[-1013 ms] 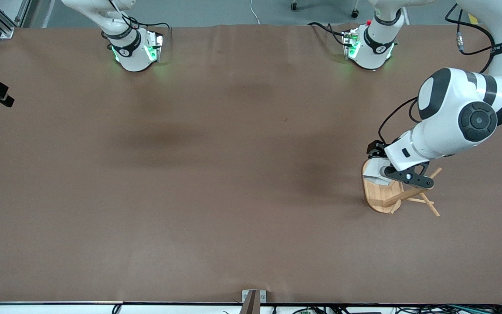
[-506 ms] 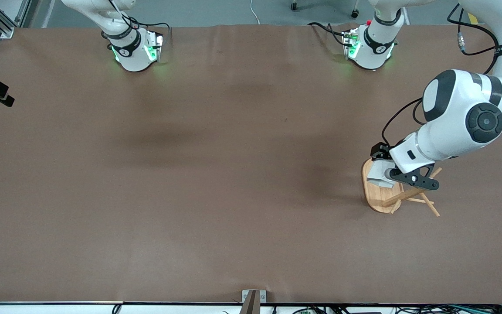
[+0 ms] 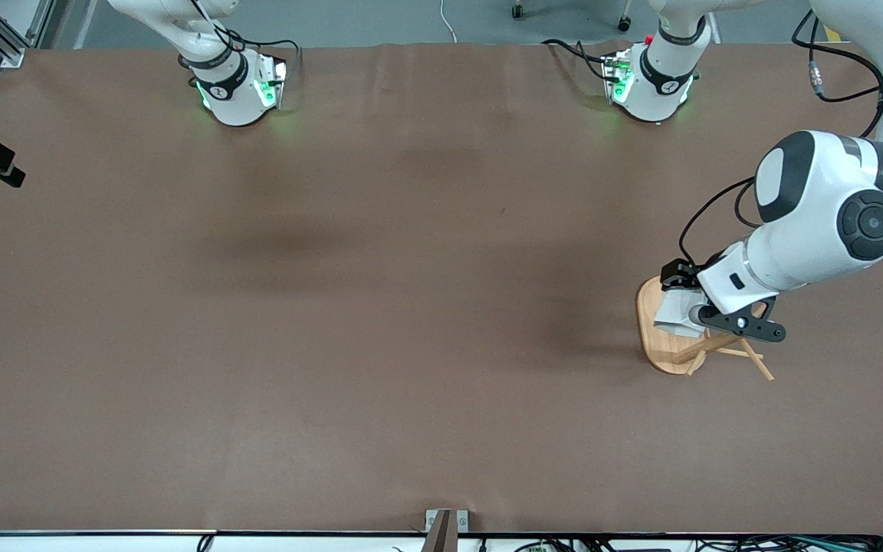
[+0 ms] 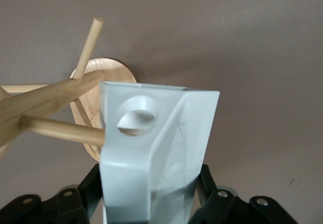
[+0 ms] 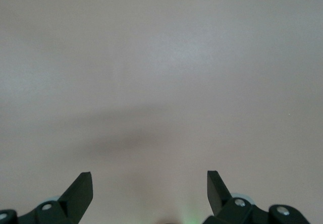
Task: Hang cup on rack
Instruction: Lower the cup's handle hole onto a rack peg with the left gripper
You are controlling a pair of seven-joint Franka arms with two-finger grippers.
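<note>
Lots of bare table (image 3: 380, 307) around the rack (image 3: 667, 349). Left gripper (image 4: 151, 193) clamps the cup (image 4: 151, 148) against a peg (image 4: 60, 129) over the rack's base; right gripper (image 5: 150, 186) waits, fingers spread wide.

White arm shells are banded with black joints; green-lit bases, looping black cables and black fingers (image 5: 81, 191) are seen.

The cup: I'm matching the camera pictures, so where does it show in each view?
Front view: the cup hangs over the rack, in the left gripper.
Left wrist view: the cup fills the middle, a peg at its holed tab.
Right wrist view: not in it.
Shared landmark: the rack's oval base.
</note>
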